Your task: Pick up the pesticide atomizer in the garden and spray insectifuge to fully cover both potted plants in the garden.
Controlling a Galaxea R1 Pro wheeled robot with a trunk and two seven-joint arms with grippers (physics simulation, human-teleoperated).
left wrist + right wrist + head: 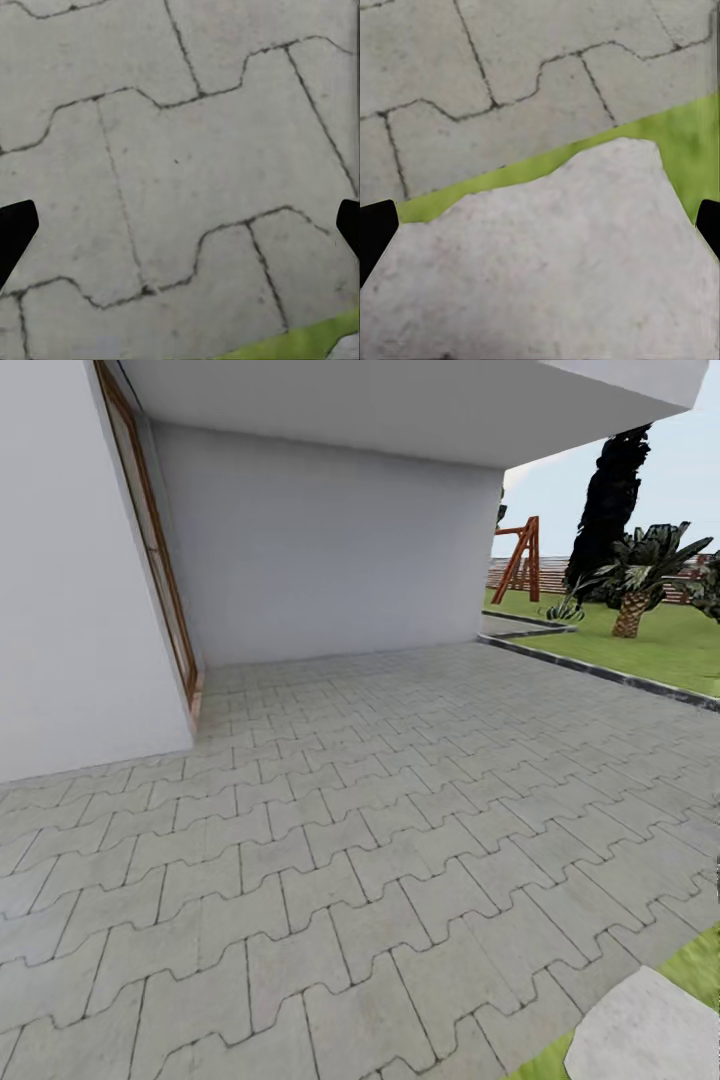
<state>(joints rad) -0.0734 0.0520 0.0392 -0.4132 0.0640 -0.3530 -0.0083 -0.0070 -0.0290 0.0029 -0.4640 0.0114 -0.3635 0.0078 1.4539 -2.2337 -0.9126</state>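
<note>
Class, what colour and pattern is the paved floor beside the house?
Pale grey interlocking zigzag-edged pavers, clearest in the head view.

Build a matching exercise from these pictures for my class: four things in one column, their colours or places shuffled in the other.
Things:
1. interlocking paving
2. house wall
3. palm
4. swing frame

Descriptions:
A. reddish-brown wood, far across the lawn
B. grey, with dark zigzag joints
C. plain white, under the overhang
D. green fronds, standing on the grass

Pairs: 1-B, 2-C, 3-D, 4-A
</note>
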